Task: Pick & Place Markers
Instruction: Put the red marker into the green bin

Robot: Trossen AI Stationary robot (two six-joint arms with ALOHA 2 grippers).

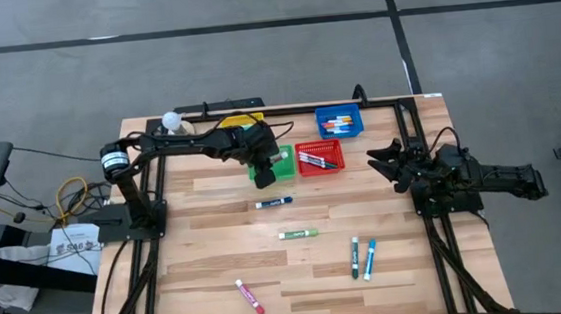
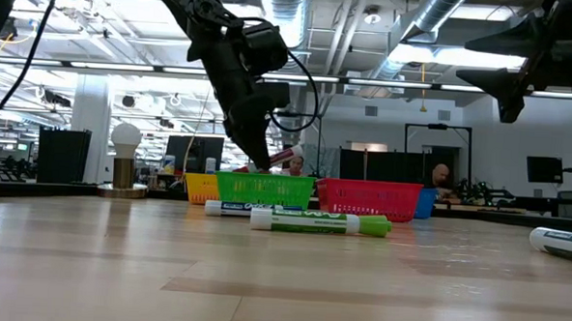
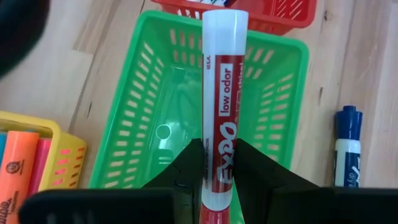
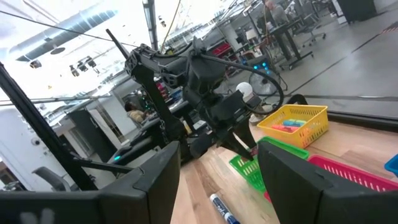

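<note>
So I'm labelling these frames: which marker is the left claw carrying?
Find the green square mesh basket in the basket row at the table's far edge. The left claw hangs over it, shut on a red-labelled Expo marker with a red cap, the only marker off the table.

The high view looks straight down from well above, taking in the whole table [image 1: 220, 282] and both arms. The low view sits at table-top height, facing level across the boards into the room behind. The left wrist view looks steeply down and from close range past its own fingers [image 3: 186, 168] into the green basket [image 3: 140, 112]. The right wrist view looks across the table from farther off, over its own fingers [image 4: 155, 180], toward the other arm. All four views share the green basket; the yellow basket [image 4: 298, 124] appears in each as well.
</note>
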